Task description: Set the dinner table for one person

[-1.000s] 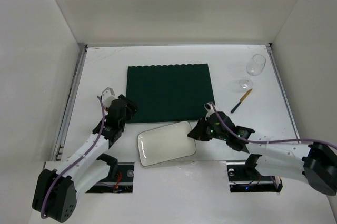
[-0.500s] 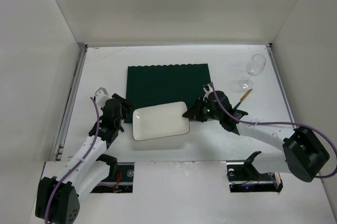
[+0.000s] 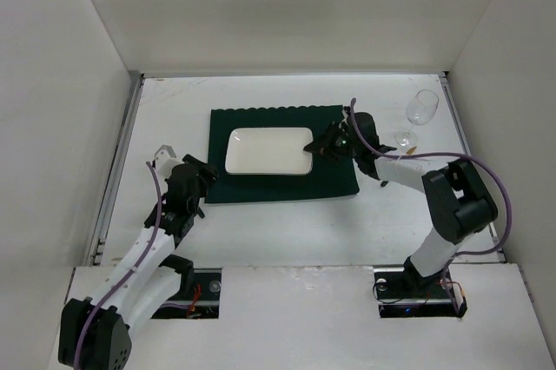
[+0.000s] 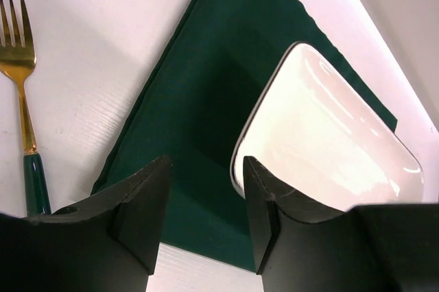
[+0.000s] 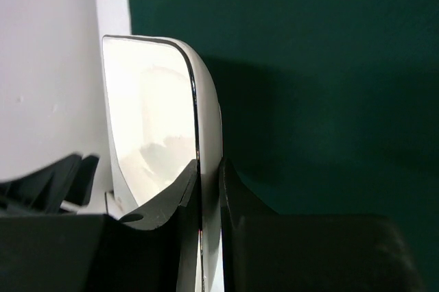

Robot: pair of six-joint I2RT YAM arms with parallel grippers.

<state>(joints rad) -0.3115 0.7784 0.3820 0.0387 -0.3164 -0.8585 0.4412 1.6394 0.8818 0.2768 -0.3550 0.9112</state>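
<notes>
Carried forward from the near strip of the counter (image 3: 174, 118), the plate (image 3: 268, 151) now sits over the far middle of the green placemat (image 3: 278, 186), where a second ago it lay on bare white surface in front of the cloth. The right arm has stretched out with it and now reaches across the mat's right side, and the right jaws are pinching the plate's right rim, which the wrist view shows clamped between them. Whether the plate rests fully on the cloth or hangs just above it, I cannot tell. The mat's near right corner seems to have been dragged slightly outward. The left arm has stayed about where it was. The left jaws are spread and hold nothing, hovering over the mat's near left corner, and a gold fork (image 4: 20, 93) lies on the counter just beside the cloth. A wine glass (image 3: 423, 107) stands near the far right corner. For the task, the centre piece looks placed or nearly so. What likely remains is letting go of the plate, then bringing the fork, the glass and any other cutlery to the mat.
</notes>
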